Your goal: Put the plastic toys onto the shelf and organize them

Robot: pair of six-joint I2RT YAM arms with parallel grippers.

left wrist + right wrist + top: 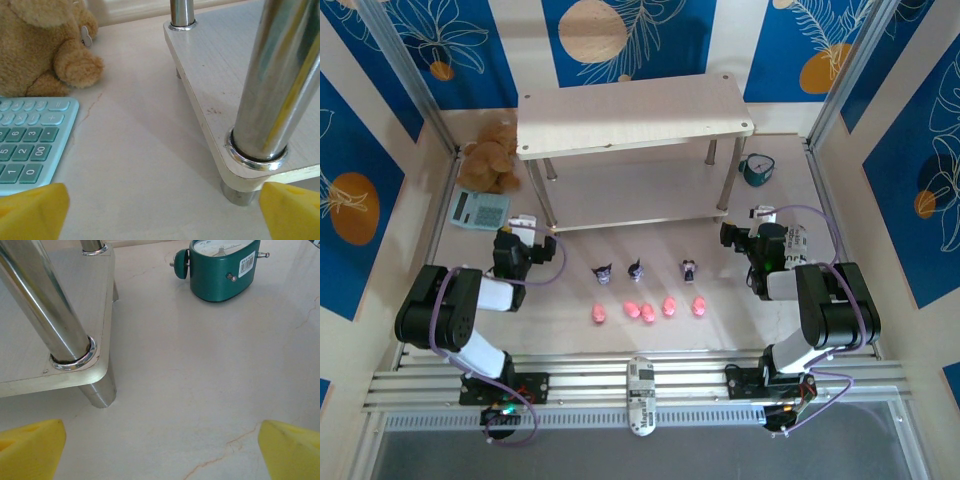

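With the left gripper (162, 212) and right gripper (160, 450) both spread wide and empty, the tiny pink plastic pig figures (669, 307) look light, hard, slippery: pinch across the body.

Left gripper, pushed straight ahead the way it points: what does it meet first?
Probably the shelf. The open left gripper faces bare table at its centre, but its right-hand finger lines up with the shelf's near corner leg. Depth is hard to judge.
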